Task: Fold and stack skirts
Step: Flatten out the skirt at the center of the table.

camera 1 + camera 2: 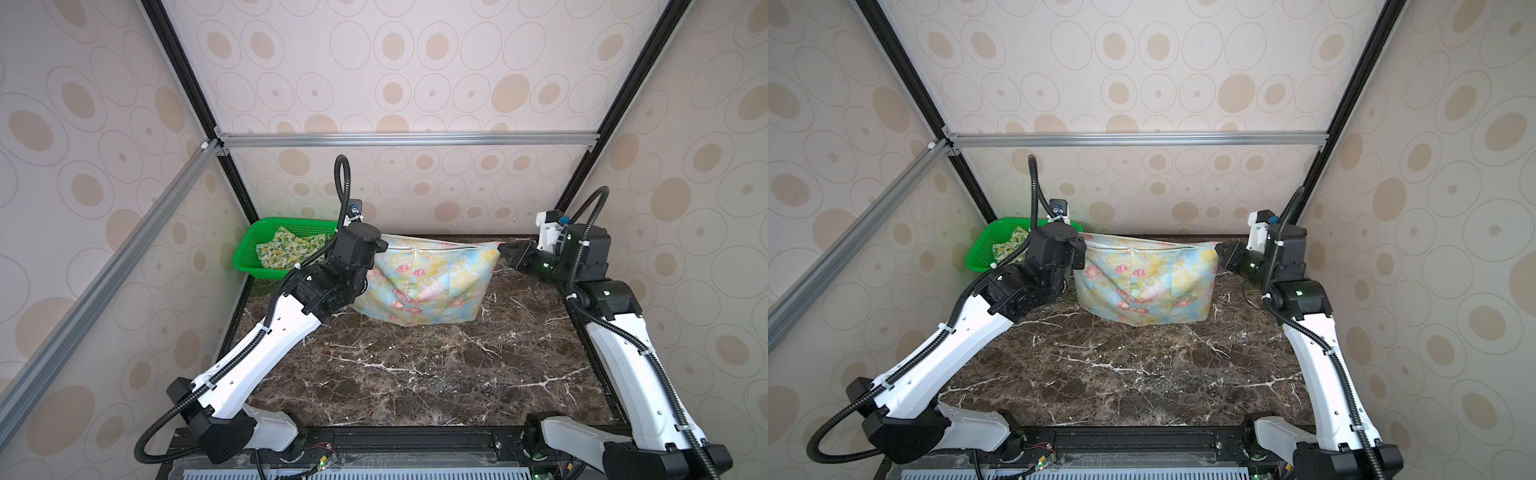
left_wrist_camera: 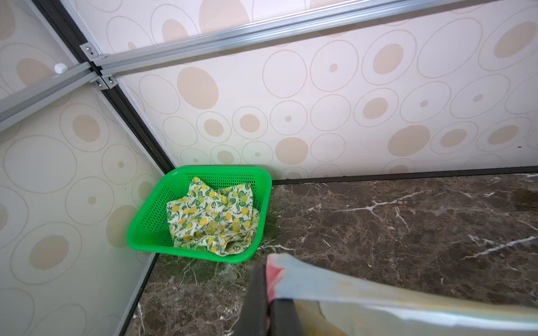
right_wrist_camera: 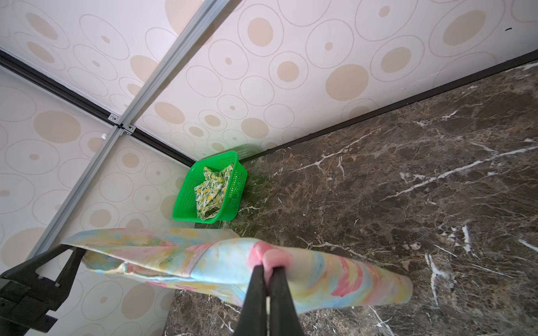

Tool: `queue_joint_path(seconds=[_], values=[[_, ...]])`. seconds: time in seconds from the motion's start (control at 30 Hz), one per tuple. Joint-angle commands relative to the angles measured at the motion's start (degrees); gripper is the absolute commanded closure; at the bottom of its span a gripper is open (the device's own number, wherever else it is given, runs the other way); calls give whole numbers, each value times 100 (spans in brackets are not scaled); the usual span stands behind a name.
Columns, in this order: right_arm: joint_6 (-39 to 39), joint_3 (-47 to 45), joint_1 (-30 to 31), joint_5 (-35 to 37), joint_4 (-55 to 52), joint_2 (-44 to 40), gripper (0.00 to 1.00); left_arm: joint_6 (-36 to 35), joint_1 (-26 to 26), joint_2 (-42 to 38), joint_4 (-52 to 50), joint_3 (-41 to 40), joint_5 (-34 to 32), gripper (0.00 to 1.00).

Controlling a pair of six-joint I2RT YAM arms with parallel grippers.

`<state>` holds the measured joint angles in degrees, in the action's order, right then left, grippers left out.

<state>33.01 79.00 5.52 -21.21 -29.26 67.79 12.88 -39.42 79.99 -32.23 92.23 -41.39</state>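
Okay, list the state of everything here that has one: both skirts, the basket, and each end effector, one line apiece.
green basket: upright in the far corner of the table, holding one garment.
lemon skirt: crumpled, not folded, inside the green basket.
floral skirt: held up by its top corners, stretched wide, hanging over the table.
left end effector: shut on the floral skirt.
right end effector: shut on the floral skirt.

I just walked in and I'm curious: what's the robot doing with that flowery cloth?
The left gripper and right gripper each pinch a top corner of the flowery skirt, holding it stretched over the marble table. The lemon skirt lies crumpled in the green basket, not yet folded.
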Motion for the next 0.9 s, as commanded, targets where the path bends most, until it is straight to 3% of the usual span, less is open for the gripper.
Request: queue_joint_path(seconds=[0.0,0.3,0.4,0.5,0.63,0.87], values=[[-122,288,-68,373,-34,573,100,-553,434,368,493,428,83,100],[-260,1871,-392,330,137,2222,100,-822,1043,2169,740,2295,650,100],[-279,2506,-513,187,9,2555,100,-798,1136,2571,641,3041,764,100],[-398,2880,-526,156,-175,2662,100,-770,1160,2635,635,3281,902,100],[-395,2296,-526,13,-39,2363,100,-420,1157,2052,1000,2115,1320,100],[-241,-659,-495,-54,527,1058,100,914,1044,370,2190,-1869,2415,100]])
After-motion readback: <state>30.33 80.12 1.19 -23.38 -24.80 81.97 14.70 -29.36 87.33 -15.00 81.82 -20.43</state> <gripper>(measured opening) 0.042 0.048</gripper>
